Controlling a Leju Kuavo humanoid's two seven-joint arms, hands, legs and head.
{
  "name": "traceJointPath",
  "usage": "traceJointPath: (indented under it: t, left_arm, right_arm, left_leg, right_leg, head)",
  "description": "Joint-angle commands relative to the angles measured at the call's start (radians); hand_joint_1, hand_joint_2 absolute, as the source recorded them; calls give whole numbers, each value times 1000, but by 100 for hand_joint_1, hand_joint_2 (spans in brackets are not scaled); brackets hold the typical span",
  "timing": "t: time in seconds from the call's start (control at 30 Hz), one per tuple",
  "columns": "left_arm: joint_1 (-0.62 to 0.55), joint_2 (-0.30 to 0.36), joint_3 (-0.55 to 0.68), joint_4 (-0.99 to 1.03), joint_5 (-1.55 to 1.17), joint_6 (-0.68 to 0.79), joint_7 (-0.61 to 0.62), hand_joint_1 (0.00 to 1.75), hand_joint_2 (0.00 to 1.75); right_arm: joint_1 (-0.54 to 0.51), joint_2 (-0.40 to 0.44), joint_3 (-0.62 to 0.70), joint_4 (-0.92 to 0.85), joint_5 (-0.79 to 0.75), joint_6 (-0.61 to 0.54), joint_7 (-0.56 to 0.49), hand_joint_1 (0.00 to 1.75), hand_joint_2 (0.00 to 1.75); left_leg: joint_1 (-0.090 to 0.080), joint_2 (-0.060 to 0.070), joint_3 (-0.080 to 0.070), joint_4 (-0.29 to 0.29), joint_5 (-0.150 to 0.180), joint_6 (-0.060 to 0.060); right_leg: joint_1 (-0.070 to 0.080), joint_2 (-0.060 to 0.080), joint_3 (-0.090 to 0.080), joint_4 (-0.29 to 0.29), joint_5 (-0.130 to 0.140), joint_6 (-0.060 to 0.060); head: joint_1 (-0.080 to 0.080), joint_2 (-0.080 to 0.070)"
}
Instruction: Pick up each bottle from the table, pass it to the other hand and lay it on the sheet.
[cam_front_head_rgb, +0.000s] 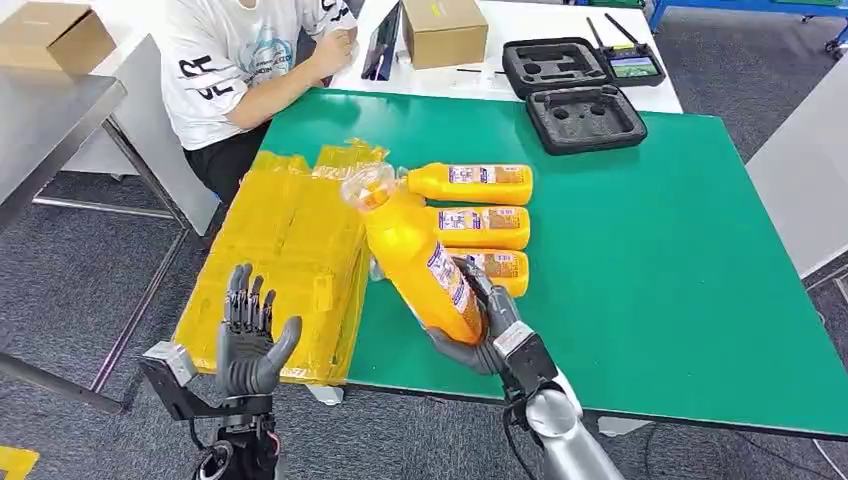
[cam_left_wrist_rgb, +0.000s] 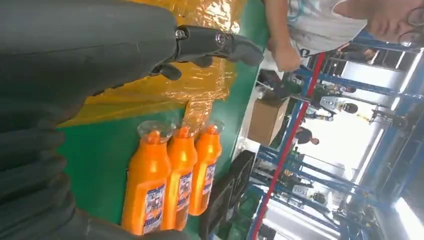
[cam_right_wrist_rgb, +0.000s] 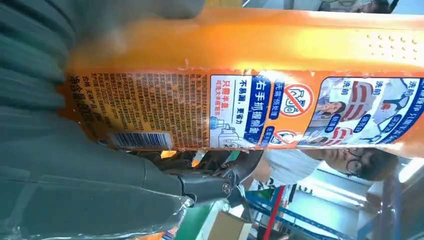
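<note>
My right hand (cam_front_head_rgb: 478, 325) grips an orange bottle (cam_front_head_rgb: 410, 250) by its lower body and holds it tilted above the green table (cam_front_head_rgb: 650, 260), its capped neck pointing up and left toward the yellow sheet (cam_front_head_rgb: 290, 260). The same bottle's label (cam_right_wrist_rgb: 240, 110) is close up in the right wrist view. Three more orange bottles (cam_front_head_rgb: 470, 183) lie side by side on the table behind it, also seen as a row of bottles (cam_left_wrist_rgb: 172, 175) from the left wrist. My left hand (cam_front_head_rgb: 248, 335) is raised, empty, fingers spread, over the sheet's near edge.
A person in a white shirt (cam_front_head_rgb: 240, 60) sits at the table's far left corner. An open black foam case (cam_front_head_rgb: 585, 115) and a cardboard box (cam_front_head_rgb: 443, 30) stand at the back. A grey metal table (cam_front_head_rgb: 50, 120) is to the left.
</note>
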Motion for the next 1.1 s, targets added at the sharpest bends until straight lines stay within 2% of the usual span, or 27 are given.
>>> traceJointPath:
  t: [0.03, 0.3, 0.37, 0.43, 0.47, 0.53, 0.6, 0.67, 0.73, 0.87, 0.93, 0.97, 1.07, 1.1]
  left_arm:
    - [-93, 44, -138, 104, 17, -132, 36, 0, 175]
    - [-234, 37, -239, 278, -7, -188, 44, 0, 175]
    - [-234, 37, -239, 278, -7, -188, 44, 0, 175]
    - [-233, 38, -237, 279, -5, -189, 43, 0, 175]
    - [-233, 38, -237, 279, -5, -189, 43, 0, 175]
    - [-235, 42, -243, 282, -2, -193, 42, 0, 175]
    - [-254, 38, -259, 314, 12, -213, 46, 0, 175]
    - [-281, 29, -275, 347, 18, -217, 47, 0, 175]
    - [-294, 27, -283, 362, 22, -217, 47, 0, 175]
    - [-299, 27, -267, 370, 45, -213, 40, 0, 175]
    - [-292, 32, -257, 357, 49, -208, 36, 0, 175]
    - [-286, 34, -250, 348, 52, -207, 35, 0, 175]
    - [-273, 33, -234, 338, 60, -199, 31, 0, 175]
    - [-273, 33, -234, 338, 60, -199, 31, 0, 175]
  right_arm:
    - [-75, 74, -19, 228, -13, 75, -50, 175, 175]
    - [-120, 149, 42, 360, 45, 121, -56, 175, 175]
    - [-120, 149, 42, 360, 45, 121, -56, 175, 175]
    - [-121, 151, 42, 361, 45, 121, -56, 175, 175]
    - [-121, 151, 42, 361, 45, 121, -56, 175, 175]
    - [-130, 149, 52, 374, 55, 135, -54, 175, 175]
    - [-141, 163, 67, 404, 69, 151, -54, 175, 175]
    - [-147, 182, 75, 432, 80, 151, -51, 175, 175]
    - [-152, 186, 94, 451, 94, 155, -43, 175, 175]
    - [-151, 190, 132, 481, 122, 167, -42, 175, 175]
    - [-156, 189, 144, 499, 132, 168, -39, 175, 175]
    - [-162, 188, 150, 515, 138, 169, -37, 175, 175]
    - [-175, 185, 156, 541, 145, 169, -36, 175, 175]
    - [-175, 185, 156, 541, 145, 169, -36, 175, 175]
  left_leg:
    - [0, 0, 3, -1, 0, 0]
    - [0, -1, 6, -2, -1, 1]
    - [0, 0, 4, -2, 0, 0]
    - [0, 1, 9, -2, -3, 1]
    - [0, 0, 5, -1, -1, 1]
    - [0, 0, 5, -1, -1, 1]
    - [0, 0, 3, -1, 0, 0]
    - [0, 1, 7, -1, -2, 1]
    - [0, -1, 3, -1, 0, 0]
    - [0, 0, 3, -1, 0, 0]
    - [0, 0, 8, -1, -2, 1]
    - [0, 0, 3, -1, -1, 0]
    - [0, 1, 4, -1, -1, 0]
    - [0, 1, 9, -1, -4, 1]
  right_leg:
    - [0, -1, 3, -1, -1, -1]
    - [0, -2, 6, -1, -1, -2]
    - [0, 0, 4, -1, -1, -1]
    - [1, 0, 9, -2, -2, -3]
    - [0, 0, 4, -1, -1, -1]
    - [0, -1, 5, -1, -1, -2]
    - [0, 0, 3, -1, 0, -1]
    - [1, 0, 7, -1, -2, -2]
    - [0, -1, 4, -1, -1, -1]
    - [1, 0, 3, -1, 0, -1]
    - [1, -1, 8, -1, -2, -3]
    - [1, -1, 3, -1, -1, -1]
    - [1, 0, 4, -1, -1, -1]
    - [1, 0, 9, -1, -3, -3]
  head:
    - [0, 0]
    - [0, 0]
    - [0, 0]
    - [0, 0]
    - [0, 0]
    - [0, 0]
    - [0, 0]
    - [0, 0]
    - [0, 0]
    - [0, 0]
    - [0, 0]
    - [0, 0]
    - [0, 0]
    - [0, 0]
